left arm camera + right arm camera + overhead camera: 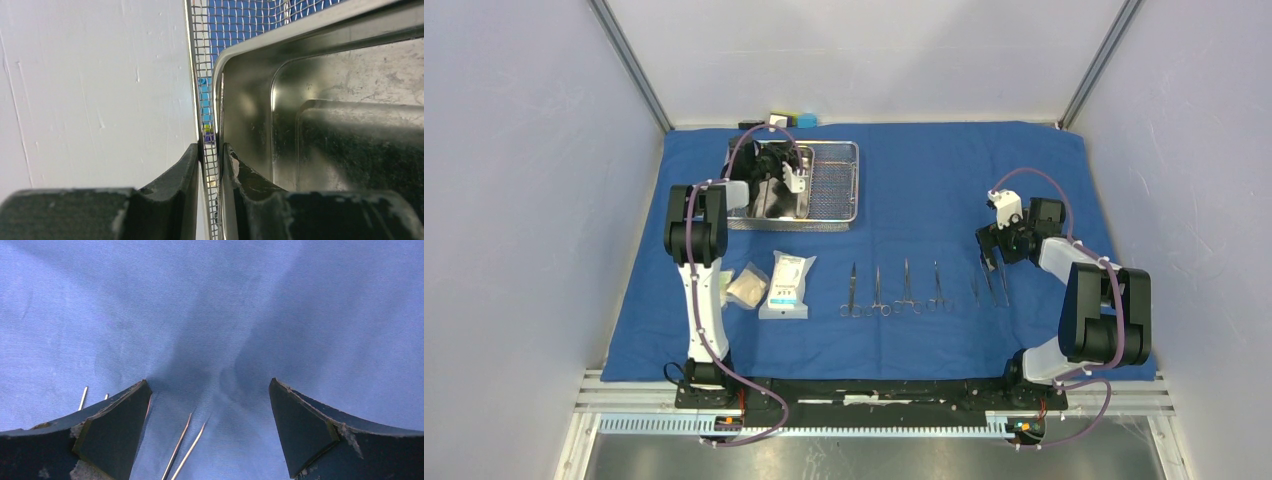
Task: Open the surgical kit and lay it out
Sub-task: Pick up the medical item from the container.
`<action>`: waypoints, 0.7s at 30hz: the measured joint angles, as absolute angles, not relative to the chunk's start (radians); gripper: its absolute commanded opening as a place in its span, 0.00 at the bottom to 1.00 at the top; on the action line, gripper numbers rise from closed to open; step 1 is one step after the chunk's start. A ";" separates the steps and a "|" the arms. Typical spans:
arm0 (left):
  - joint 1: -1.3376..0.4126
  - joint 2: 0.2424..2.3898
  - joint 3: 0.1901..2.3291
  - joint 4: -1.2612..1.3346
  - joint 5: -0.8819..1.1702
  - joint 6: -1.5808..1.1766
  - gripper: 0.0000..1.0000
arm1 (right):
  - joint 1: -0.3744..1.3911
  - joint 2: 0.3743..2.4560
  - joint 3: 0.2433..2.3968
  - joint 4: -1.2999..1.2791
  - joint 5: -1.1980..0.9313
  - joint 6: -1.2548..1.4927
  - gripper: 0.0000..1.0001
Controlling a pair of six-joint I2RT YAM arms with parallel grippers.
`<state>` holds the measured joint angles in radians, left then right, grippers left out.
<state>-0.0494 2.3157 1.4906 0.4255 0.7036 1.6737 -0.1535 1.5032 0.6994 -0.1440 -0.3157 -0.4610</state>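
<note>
Nearly done, I reckon. The big blue cloth wrap lies spread flat, with the slim steel scissor-like instruments lined up lower centre and the white/green packets lower left. Left hand is clamped on the steel wire-mesh basket wall and the smaller steel pan rim, upper left. Right hand gapes wide above the rightmost instruments. Pan's not out yet.

Left arm and right arm: white link shells, black joint housings, purple cable clipped along each. White camera block at each wrist. Gripper fingers black, edges scuffed and chipped pale.
</note>
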 measured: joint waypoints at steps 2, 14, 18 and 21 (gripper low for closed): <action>-0.052 2.316 1.472 0.466 0.696 1.674 0.18 | -0.154 1.505 0.701 -0.144 -0.317 -0.461 0.98; -0.055 2.328 1.399 0.537 0.669 1.674 0.22 | -0.154 1.509 0.704 -0.145 -0.318 -0.461 0.97; -0.055 2.348 1.373 0.551 0.662 1.652 0.18 | -0.154 1.517 0.712 -0.151 -0.322 -0.462 0.97; -0.057 2.349 1.369 0.558 0.656 1.652 0.11 | -0.154 1.520 0.716 -0.155 -0.324 -0.461 0.98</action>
